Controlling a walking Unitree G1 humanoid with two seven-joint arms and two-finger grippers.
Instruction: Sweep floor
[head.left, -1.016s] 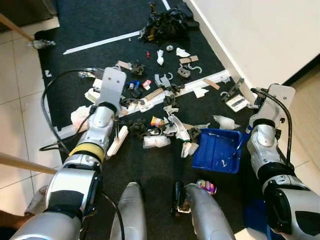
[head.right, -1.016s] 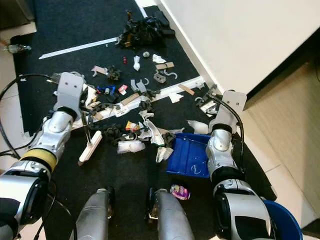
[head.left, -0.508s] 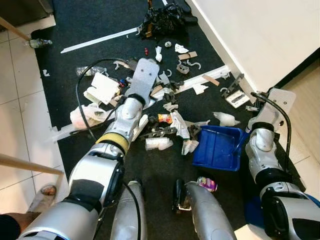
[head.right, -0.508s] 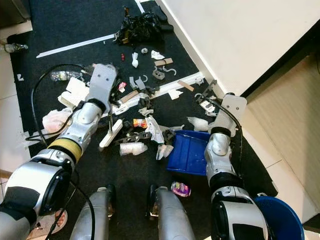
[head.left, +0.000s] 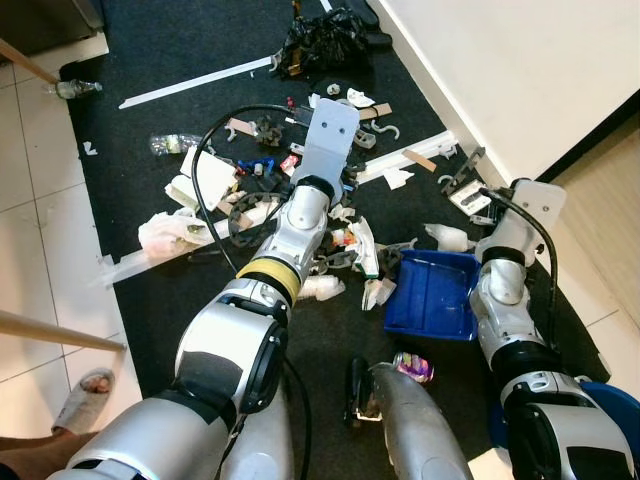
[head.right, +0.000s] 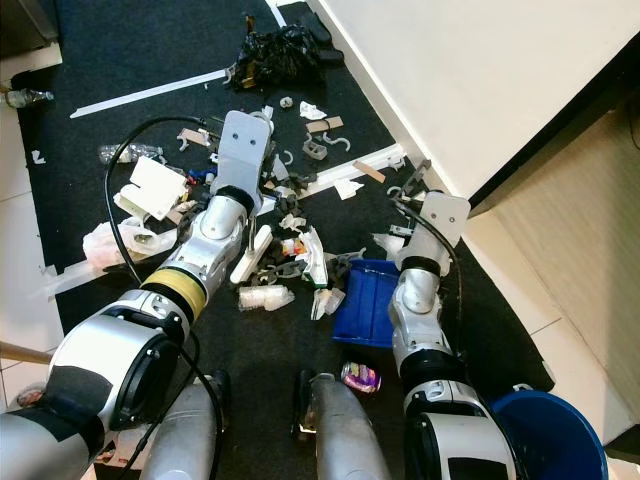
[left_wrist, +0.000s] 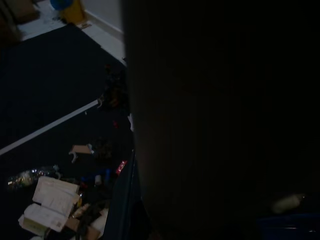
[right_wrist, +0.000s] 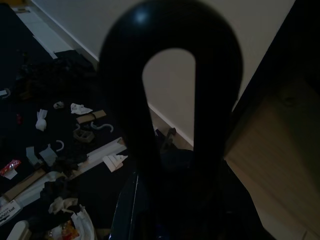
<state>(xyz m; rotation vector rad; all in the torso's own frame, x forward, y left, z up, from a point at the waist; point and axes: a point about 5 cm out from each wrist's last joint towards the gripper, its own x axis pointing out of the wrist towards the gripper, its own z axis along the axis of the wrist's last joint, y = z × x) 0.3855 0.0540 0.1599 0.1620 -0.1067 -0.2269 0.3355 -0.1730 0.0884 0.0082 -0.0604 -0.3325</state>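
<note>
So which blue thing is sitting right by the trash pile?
The blue dustpan, lying on the black mat at the pile's edge. The blue bucket stands farther back, beside the robot.

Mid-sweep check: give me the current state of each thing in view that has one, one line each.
Blue plastic dustpan: flat on the black mat, mouth toward the litter, nearly empty.
White hand brush: tilted, among the scraps beside the left arm.
Scattered litter pile: spread on the mat, not yet in the dustpan.
Black bag heap: crumpled by the wall.
Blue round bucket: upright, open.
</note>
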